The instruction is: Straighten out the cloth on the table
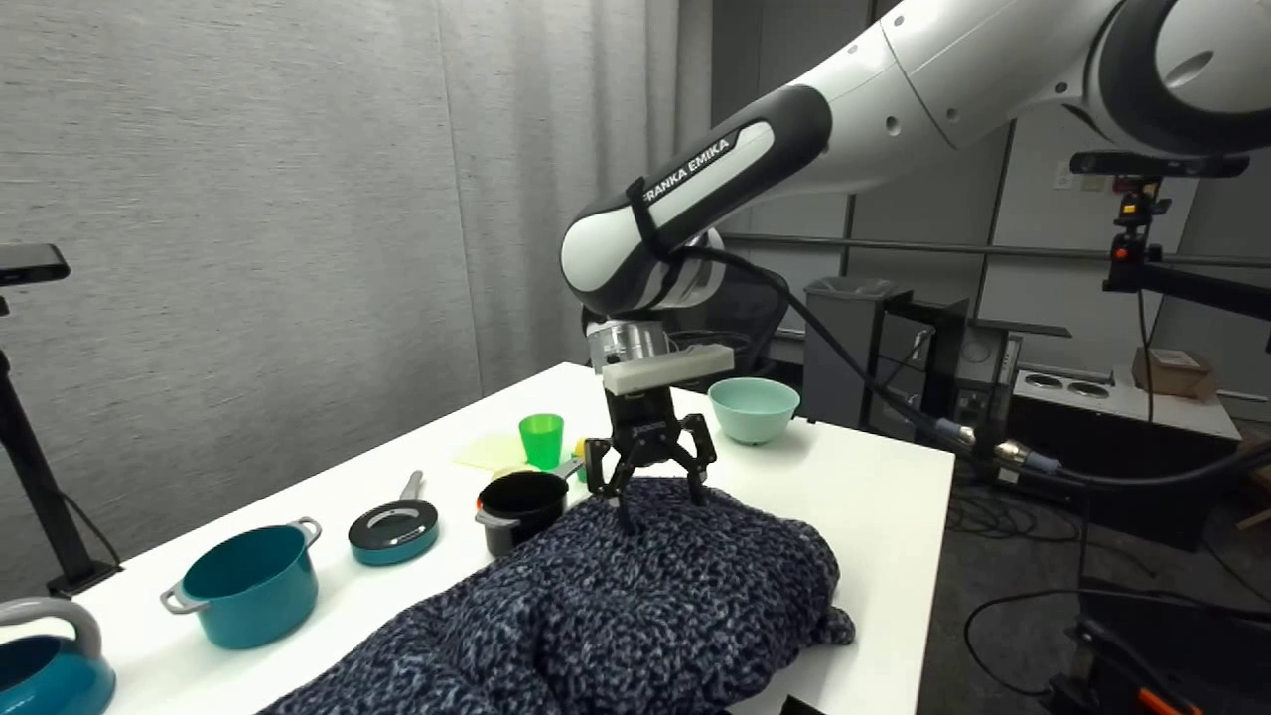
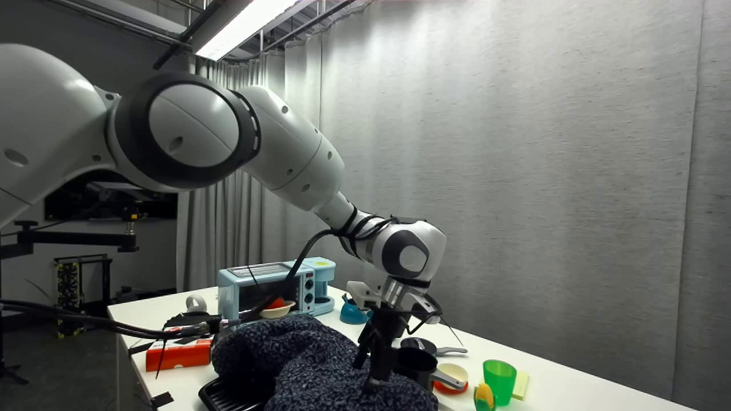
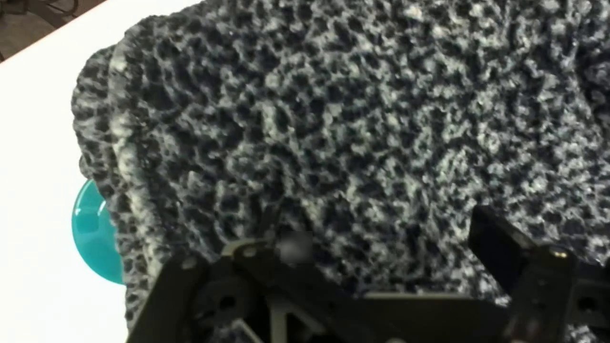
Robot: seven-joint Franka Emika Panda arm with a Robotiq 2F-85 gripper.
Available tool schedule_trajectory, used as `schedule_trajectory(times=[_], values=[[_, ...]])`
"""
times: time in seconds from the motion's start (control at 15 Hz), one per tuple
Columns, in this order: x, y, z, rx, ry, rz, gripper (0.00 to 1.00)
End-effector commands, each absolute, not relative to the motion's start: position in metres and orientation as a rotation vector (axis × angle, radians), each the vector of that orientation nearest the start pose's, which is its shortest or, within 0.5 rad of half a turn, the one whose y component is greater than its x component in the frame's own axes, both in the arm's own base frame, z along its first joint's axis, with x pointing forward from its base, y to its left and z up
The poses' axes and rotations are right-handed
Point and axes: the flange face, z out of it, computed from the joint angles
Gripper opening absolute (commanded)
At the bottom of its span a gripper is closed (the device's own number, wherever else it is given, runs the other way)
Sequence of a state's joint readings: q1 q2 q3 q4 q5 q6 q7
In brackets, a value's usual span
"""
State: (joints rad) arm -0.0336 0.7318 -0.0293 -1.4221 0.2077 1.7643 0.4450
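Note:
The cloth (image 1: pixel 635 606) is dark navy-black with white speckles. It lies rumpled and heaped on the white table (image 1: pixel 884 506), and also shows in an exterior view (image 2: pixel 325 371). It fills most of the wrist view (image 3: pixel 333 119), with a thick ridge near its left side. My gripper (image 1: pixel 661 504) points down at the cloth's far part in an exterior view; it also shows in an exterior view (image 2: pixel 365 377). In the wrist view my gripper (image 3: pixel 376 216) is open, its fingers wide apart with cloth below and between them. I cannot tell whether the fingertips press into the cloth.
A black pot (image 1: pixel 516 511) stands right beside the cloth. A pan (image 1: pixel 394 531), a teal pot (image 1: pixel 253 586), a green cup (image 1: pixel 541 440) and a mint bowl (image 1: pixel 755 409) stand around. A toaster oven (image 2: pixel 262 291), an orange box (image 2: pixel 178 357) and a black ridged tray (image 2: pixel 223 398) are near the cloth.

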Motion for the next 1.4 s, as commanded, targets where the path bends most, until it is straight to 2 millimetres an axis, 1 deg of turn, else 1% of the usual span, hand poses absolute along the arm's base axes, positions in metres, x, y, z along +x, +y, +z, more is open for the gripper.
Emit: schedule_trajectory(times=[0.0,0.07,0.4,0.47,0.53,0.6,0.73,0.8,1.0,1.13,1.2,1.27,1.33], values=[[0.646,-0.025,0.242,-2.823,0.93,0.511,1.0],[0.642,-0.025,0.238,-2.821,0.974,0.455,1.0],[0.616,-0.025,0.197,-2.81,1.126,0.266,1.0],[0.613,-0.023,0.192,-2.813,1.139,0.245,0.85],[0.611,-0.021,0.189,-2.829,1.141,0.225,0.74],[0.609,-0.021,0.186,-2.835,1.149,0.205,0.65],[0.61,-0.03,0.19,-2.86,1.181,0.144,0.49],[0.611,-0.035,0.194,-2.88,1.193,0.111,0.43],[0.617,-0.053,0.216,-2.963,1.194,0.027,0.2],[0.622,-0.062,0.233,-3.007,1.172,-0.031,0.05],[0.624,-0.066,0.24,-3.022,1.161,-0.06,0.01],[0.627,-0.068,0.248,-3.032,1.154,-0.09,0.0],[0.629,-0.071,0.256,-3.029,1.146,-0.115,0.03]])
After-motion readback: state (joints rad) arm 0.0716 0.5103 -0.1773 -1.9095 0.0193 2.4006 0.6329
